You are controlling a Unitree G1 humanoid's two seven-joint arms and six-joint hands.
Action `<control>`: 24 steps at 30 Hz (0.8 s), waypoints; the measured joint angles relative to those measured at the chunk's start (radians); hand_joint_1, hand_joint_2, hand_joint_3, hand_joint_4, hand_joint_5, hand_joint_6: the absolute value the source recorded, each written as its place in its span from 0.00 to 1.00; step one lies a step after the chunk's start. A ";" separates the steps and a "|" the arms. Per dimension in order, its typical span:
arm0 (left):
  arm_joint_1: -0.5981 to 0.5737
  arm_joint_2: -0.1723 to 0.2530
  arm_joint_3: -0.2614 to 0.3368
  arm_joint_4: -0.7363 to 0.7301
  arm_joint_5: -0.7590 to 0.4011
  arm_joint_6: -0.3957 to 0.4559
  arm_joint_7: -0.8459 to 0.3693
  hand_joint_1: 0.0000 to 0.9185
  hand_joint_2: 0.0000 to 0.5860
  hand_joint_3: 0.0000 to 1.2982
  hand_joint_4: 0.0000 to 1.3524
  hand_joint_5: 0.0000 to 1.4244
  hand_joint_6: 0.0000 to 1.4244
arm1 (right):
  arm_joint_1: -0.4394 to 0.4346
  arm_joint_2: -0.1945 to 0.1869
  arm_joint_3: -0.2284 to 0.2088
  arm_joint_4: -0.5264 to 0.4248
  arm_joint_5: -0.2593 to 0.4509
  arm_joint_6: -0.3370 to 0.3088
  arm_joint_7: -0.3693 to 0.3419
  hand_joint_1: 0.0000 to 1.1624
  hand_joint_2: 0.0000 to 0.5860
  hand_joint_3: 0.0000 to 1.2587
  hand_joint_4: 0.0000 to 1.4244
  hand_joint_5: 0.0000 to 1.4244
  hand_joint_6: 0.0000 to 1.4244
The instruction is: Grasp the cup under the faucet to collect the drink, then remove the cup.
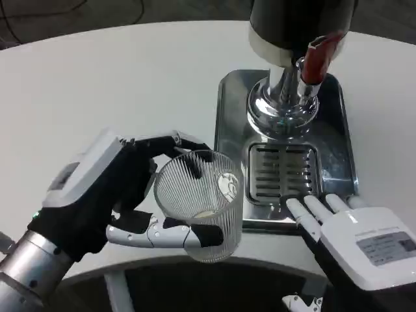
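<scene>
Your left hand's fingers [172, 235] are wrapped around the cup [198, 205]: a white-and-black finger runs along its near side, others curl over the far rim, and the clear ribbed wall sits between them. The left hand [107, 195] holds the cup off the dispenser's tray, just to the left of it, over the near edge of the white table [117, 84]. The cup stands roughly upright, with a pale round mark on its inner wall and a little pale matter at the bottom; you cannot tell what either is.

Your right hand [354, 240] is held back-up in the air over the near right corner of the steel drip tray [227, 110], its fingers [312, 209] straight and side by side, the tips above the tray's front edge just beside the slotted grate [283, 170]. It holds nothing. A grey label sits on the back of this hand, and another on the left; the writing on both is too small to read.

The faucet [318, 55], with its red handle, hangs from the dark dispenser body [292, 19] above the chrome base [283, 107], well apart from the cup.
</scene>
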 measured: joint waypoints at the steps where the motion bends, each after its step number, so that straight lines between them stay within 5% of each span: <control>1: 0.000 0.000 0.000 0.000 0.000 0.000 0.000 0.56 0.00 0.83 0.92 1.00 1.00 | 0.000 0.000 0.000 0.000 0.001 0.000 0.000 0.27 0.67 0.00 0.00 0.00 0.00; 18: -0.006 0.001 0.003 0.000 0.002 -0.002 0.001 0.56 0.00 0.83 0.92 1.00 1.00 | 0.016 0.019 -0.010 -0.019 0.001 0.009 0.006 0.27 0.67 0.00 0.00 0.00 0.00; 24: -0.055 0.000 -0.006 0.036 0.045 -0.004 0.022 0.56 0.00 0.83 0.92 1.00 1.00 | 0.043 0.020 -0.061 -0.063 0.011 0.017 0.007 0.27 0.67 0.00 0.00 0.00 0.00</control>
